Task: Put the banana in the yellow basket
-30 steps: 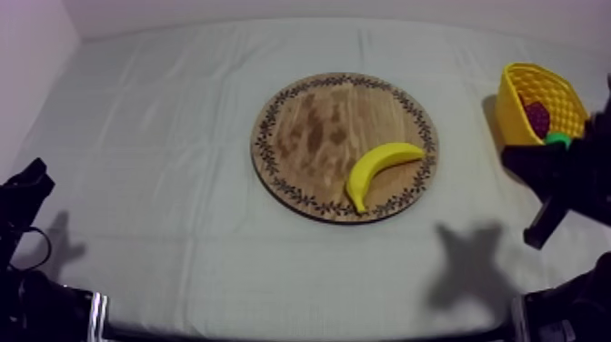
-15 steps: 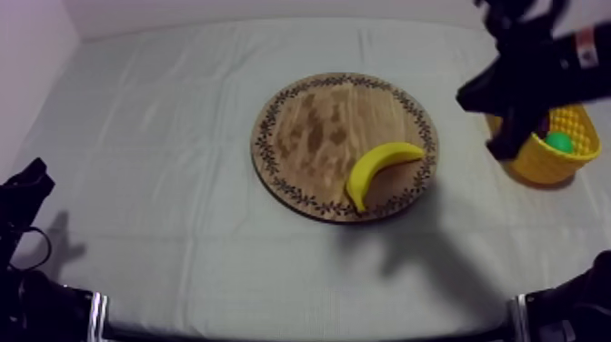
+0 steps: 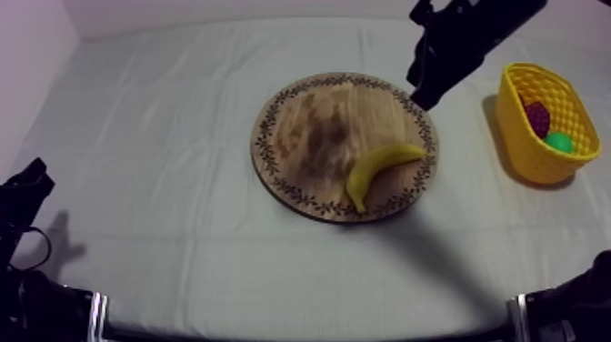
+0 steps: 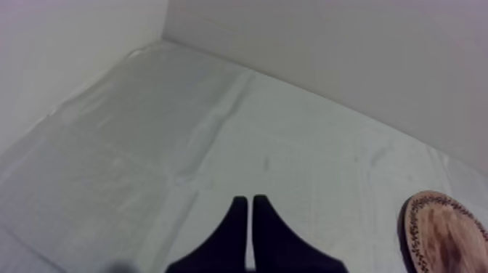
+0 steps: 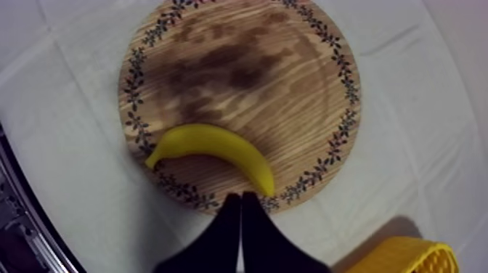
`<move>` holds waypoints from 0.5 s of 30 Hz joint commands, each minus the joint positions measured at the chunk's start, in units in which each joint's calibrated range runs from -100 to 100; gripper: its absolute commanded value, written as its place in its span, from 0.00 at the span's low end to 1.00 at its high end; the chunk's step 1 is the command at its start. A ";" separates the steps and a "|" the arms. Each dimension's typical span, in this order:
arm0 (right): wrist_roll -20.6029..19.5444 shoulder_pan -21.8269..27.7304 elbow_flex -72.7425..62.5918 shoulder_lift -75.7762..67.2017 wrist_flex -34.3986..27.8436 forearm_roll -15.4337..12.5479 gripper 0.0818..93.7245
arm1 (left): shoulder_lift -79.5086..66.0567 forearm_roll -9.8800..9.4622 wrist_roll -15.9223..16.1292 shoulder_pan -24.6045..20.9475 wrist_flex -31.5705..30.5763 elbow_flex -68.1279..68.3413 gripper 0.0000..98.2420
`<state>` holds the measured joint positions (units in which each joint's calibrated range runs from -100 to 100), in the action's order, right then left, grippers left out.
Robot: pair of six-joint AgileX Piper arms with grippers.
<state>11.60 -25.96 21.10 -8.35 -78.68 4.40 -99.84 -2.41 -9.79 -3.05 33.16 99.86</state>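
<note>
1. The right gripper (image 5: 240,197) has its two black fingers pressed together into a narrow wedge, with nothing between them. In the right wrist view their tips point at the board's patterned rim, just beside one end of the banana (image 5: 214,144).
2. In the top view the right gripper (image 3: 424,96) comes in from the upper right. It hangs over the far right edge of the wooden board (image 3: 314,123), between the board and the yellow basket (image 3: 536,162).
3. The banana (image 3: 382,166) lies flat on the near right part of the board, with its ends over the rim pattern. It touches neither gripper.
4. The basket stands on the cloth (image 3: 164,136) at the right side of the table, well apart from the board. It holds a dark red-purple fruit (image 3: 536,118) and a green fruit (image 3: 560,142); I cannot tell their kinds.
5. The left gripper (image 4: 250,210) is closed too, its fingers lying side by side and holding nothing. It sits above bare cloth, with the board's edge (image 4: 444,234) off to one side.
6. In the top view the left arm (image 3: 25,186) sits low at the table's left edge, far from the board.
</note>
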 commanded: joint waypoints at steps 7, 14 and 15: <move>20.39 0.55 -0.61 0.42 -0.30 -0.67 0.01 | 0.02 -0.01 -0.01 -0.02 -0.01 0.03 0.00; 33.97 0.38 -0.59 -0.02 0.89 0.47 0.01 | 0.02 -0.01 -0.01 -0.02 -0.01 0.03 0.00; 35.41 0.33 -0.76 -0.06 0.88 0.48 0.01 | 0.02 -0.01 -0.01 -0.02 -0.01 0.03 0.00</move>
<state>35.40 -25.59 20.48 -8.37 -77.74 5.01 -99.84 -2.41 -9.79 -3.05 33.16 99.86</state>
